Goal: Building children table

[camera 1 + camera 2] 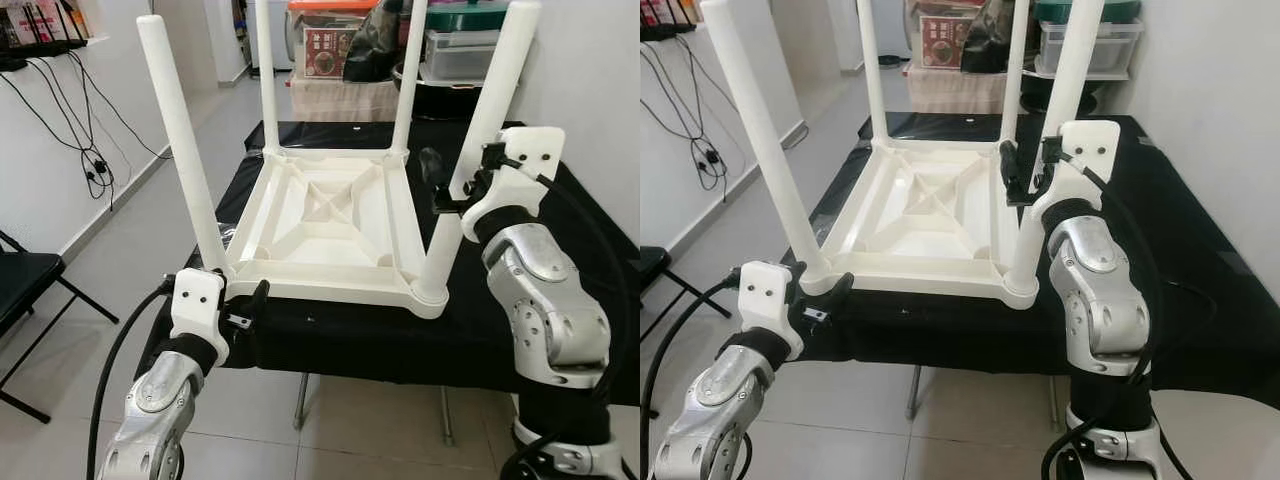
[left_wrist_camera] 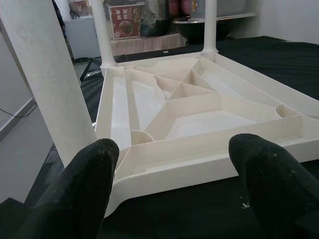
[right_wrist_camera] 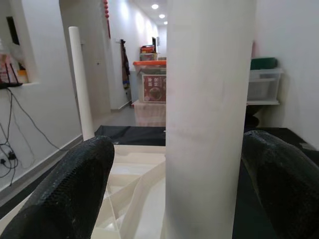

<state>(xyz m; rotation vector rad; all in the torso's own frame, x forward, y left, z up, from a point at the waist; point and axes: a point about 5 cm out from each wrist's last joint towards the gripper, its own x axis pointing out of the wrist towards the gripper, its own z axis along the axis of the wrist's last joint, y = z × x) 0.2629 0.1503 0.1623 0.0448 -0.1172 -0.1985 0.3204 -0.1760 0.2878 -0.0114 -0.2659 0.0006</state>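
right jaws (image 1: 447, 180): released, straddling near-right leg (image 1: 470, 160), lower right; clench squarely
left jaws (image 2: 174, 184): released, facing tabletop (image 1: 330, 215) edge, lower left

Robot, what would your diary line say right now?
table upside down on black cloth | four legs up | right gripper open around near right leg | left gripper open at near edge

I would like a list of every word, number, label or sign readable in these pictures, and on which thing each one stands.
No text can be read in any view.
Red box behind the upturned white children table: pale print on its front, too small and blurred to read.
Books on the wall shelf: spines too small to read.
Robot arms: no markings visible.
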